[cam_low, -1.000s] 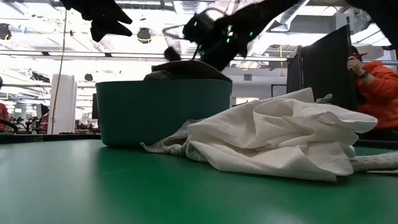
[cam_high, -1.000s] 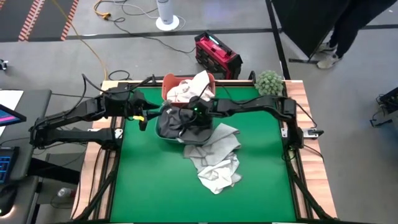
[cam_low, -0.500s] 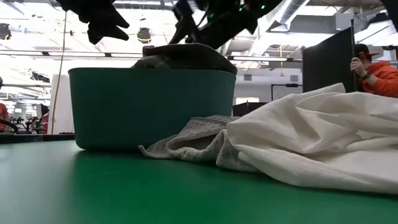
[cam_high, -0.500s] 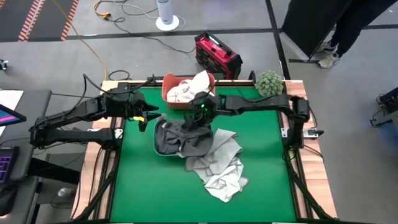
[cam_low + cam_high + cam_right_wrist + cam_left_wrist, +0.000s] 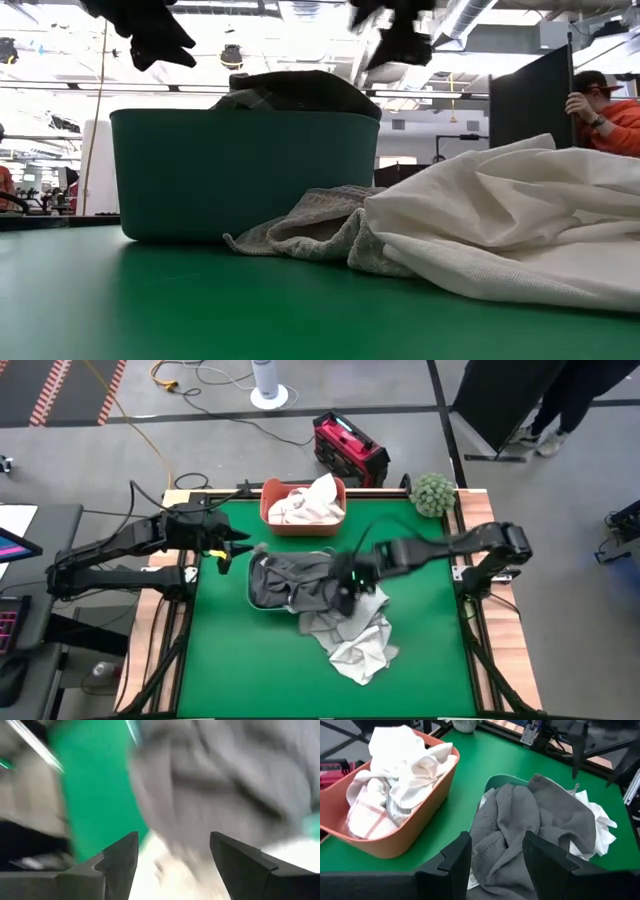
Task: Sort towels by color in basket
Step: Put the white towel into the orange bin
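The right gripper [image 5: 352, 582] hangs over the near rim of the teal tub [image 5: 256, 596], its fingers [image 5: 122, 860] spread wide with nothing between them. Just below those fingers a dark grey towel [image 5: 300, 575] lies heaped in the tub, draping over the edge toward the loose pile on the green tabletop [image 5: 230, 660]. That pile sits just beside the tub on the side of the right fingers: a light grey towel [image 5: 345, 615] touching the tub wall, and a white towel [image 5: 360, 650] lying partly over it, farther from the tub.

The left gripper [image 5: 232, 546] waits in the air off the tub's other side, its fingers [image 5: 455, 857] held apart and empty, pointing toward the dark grey cloth. Beyond its fingertips stands an orange tub [image 5: 272, 520] holding white and cream towels [image 5: 305, 502], one with reddish stripes. A fuzzy green ball [image 5: 432, 493] rests at the tabletop's far corner. In the low view a person [image 5: 605, 110] in orange shows in the room behind.
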Tool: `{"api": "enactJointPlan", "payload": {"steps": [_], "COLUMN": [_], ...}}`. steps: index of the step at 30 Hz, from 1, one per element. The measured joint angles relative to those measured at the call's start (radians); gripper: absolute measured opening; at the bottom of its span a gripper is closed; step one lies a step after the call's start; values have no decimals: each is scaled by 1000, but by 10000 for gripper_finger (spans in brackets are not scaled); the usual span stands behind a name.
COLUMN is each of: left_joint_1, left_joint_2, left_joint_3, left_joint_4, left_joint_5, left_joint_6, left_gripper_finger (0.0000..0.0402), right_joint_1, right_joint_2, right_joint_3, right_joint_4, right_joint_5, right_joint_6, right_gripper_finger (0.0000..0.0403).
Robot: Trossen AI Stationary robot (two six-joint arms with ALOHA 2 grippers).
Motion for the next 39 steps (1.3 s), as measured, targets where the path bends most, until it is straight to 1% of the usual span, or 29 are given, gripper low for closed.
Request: {"api": "enactJointPlan", "payload": {"steps": [1, 3, 8, 9, 11, 15, 17, 20, 22, 25, 27, 32, 35, 37, 39], "left_joint_1": [0, 0, 0, 0, 0, 0, 0, 0, 0, 0, 0, 0, 0, 0, 0], "left_joint_2": [-6, -12, -28, -31, -32, -32, -33, -43, -57, -79, -89, -95, -92, -89, -85], "left_joint_3": [0, 0, 0, 0, 0, 0, 0, 0, 0, 0, 0, 0, 0, 0, 0], "left_joint_4": [0, 0, -3, -4, 2, 13, 13, 4, -8, -28, -32, -34, -34, -34, -34], "left_joint_5": [-1, 0, 0, 0, 4, 47, 92, 166, 190, 189, 187, 180, 179, 175, 163], "left_joint_6": [3, 8, 7, 4, 3, -25, -45, -70, -83, -88, -88, -87, -86, -86, -86], "left_gripper_finger": [167, 167, 167, 167, 167, 167, 167, 167, 167, 167, 167, 167, 167, 167, 167], "right_joint_1": [36, 103, 251, 274, 303, 321, 320, 323, 344, 376, 393, 395, 383, 372, 358], "right_joint_2": [3, 14, 22, 33, 74, 182, 222, 273, 284, 290, 303, 337, 372, 392, 408], "right_joint_3": [0, 0, 0, 2, 1, -1, -1, 0, 0, 1, 1, 1, 0, 1, 2], "right_joint_4": [-49, -132, -251, -270, -325, -398, -383, -331, -326, -332, -341, -336, -304, -270, -240], "right_joint_5": [35, 104, 319, 348, 365, 328, 255, 111, 67, 71, 96, 128, 123, 94, 61], "right_joint_6": [1, 60, 236, 262, 317, 429, 457, 470, 492, 511, 510, 512, 507, 494, 485], "right_gripper_finger": [285, 285, 285, 285, 285, 285, 285, 285, 285, 285, 285, 273, 244, 207, 157]}}
